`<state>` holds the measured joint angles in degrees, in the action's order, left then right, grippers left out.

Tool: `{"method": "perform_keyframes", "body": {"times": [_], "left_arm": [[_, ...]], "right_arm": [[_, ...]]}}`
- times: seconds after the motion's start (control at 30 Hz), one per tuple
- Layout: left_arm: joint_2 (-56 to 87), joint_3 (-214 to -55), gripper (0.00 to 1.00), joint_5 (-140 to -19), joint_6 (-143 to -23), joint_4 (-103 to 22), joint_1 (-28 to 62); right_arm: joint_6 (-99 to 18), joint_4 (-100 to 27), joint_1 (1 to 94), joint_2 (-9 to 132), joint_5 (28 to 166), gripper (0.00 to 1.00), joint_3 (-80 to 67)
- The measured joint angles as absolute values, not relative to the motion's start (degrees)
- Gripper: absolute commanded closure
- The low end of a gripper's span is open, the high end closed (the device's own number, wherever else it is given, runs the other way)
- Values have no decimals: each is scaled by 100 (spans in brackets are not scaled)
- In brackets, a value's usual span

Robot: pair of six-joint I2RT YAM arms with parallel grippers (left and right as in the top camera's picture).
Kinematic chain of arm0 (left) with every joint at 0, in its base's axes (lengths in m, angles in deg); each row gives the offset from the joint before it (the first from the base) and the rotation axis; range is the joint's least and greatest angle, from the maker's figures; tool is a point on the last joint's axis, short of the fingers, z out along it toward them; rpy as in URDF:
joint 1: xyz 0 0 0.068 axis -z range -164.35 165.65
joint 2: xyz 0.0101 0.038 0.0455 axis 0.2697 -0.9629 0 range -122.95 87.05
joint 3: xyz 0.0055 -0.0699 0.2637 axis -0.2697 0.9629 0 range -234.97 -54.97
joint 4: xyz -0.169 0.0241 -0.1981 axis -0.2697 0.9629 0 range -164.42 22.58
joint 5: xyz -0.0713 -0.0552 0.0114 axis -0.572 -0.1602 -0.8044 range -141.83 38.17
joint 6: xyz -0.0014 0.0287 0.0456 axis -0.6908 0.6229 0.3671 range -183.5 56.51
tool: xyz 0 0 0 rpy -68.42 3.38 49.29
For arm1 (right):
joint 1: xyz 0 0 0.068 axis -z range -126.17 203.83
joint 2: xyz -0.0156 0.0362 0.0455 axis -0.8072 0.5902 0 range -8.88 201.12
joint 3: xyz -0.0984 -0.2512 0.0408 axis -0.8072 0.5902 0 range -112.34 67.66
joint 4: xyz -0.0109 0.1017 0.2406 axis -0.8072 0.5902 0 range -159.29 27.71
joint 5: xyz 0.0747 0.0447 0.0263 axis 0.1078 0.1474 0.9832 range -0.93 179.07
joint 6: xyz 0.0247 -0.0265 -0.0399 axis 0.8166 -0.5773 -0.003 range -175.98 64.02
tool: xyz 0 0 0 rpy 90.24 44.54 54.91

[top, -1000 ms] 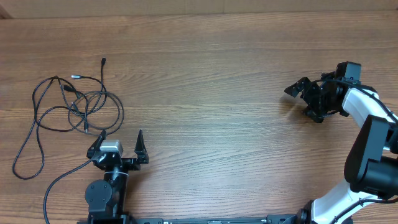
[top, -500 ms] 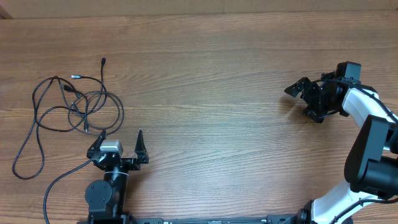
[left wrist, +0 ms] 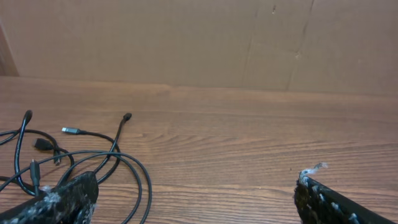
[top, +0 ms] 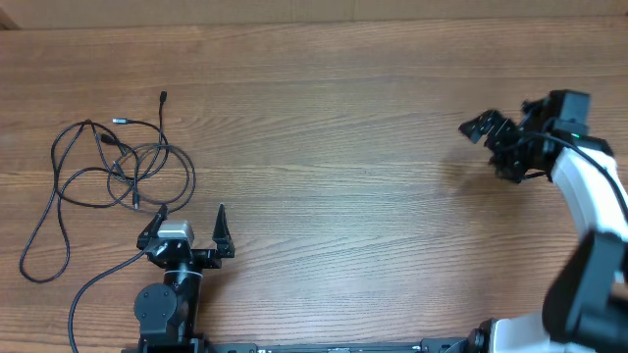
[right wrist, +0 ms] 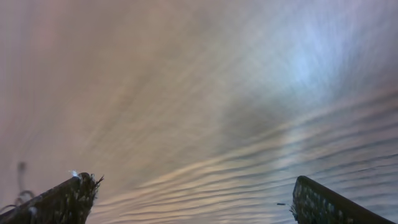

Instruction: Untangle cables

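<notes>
1. My left gripper [top: 191, 218] has two black, pointed fingers [left wrist: 62, 200], flecked whitish at the tips.
2. Behind it sits a light grey block [top: 175, 231] on my black, round-jointed left arm [top: 157, 306].
3. A black wire [top: 98, 284] runs from that arm toward the near left edge.
4. My right gripper [top: 494, 149] is black too, with the same whitish scuffing on its fingertips [right wrist: 59, 202].
5. My right arm [top: 581, 186] wears smooth white shells, with a black link [top: 574, 289] nearer the base.

Overhead straight down, wrist views skim table [top: 334, 147]
</notes>
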<state>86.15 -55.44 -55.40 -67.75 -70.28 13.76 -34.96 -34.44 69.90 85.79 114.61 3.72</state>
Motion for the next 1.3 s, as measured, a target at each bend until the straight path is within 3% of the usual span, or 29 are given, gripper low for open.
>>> {"method": "perform_keyframes", "body": {"times": [0.53,0.83,1.13,1.3], "left_arm": [[8615,-5544,0,-5538,-6775,-7026,1376],[8615,-5544,0,-5516,-6775,-7026,1376],[8615,-5544,0,-5516,-6775,-7028,1376],[8615,-5544,0,-5512,-6775,-7028,1376]], "right_arm": [[-3499,-3372,6993,5429,11459,0,372],[-3505,-2437,6993,3526,11385,0,372],[-3577,-2194,6977,3154,11275,0,487],[-4132,-3090,6628,2741,11111,0,1117]]}}
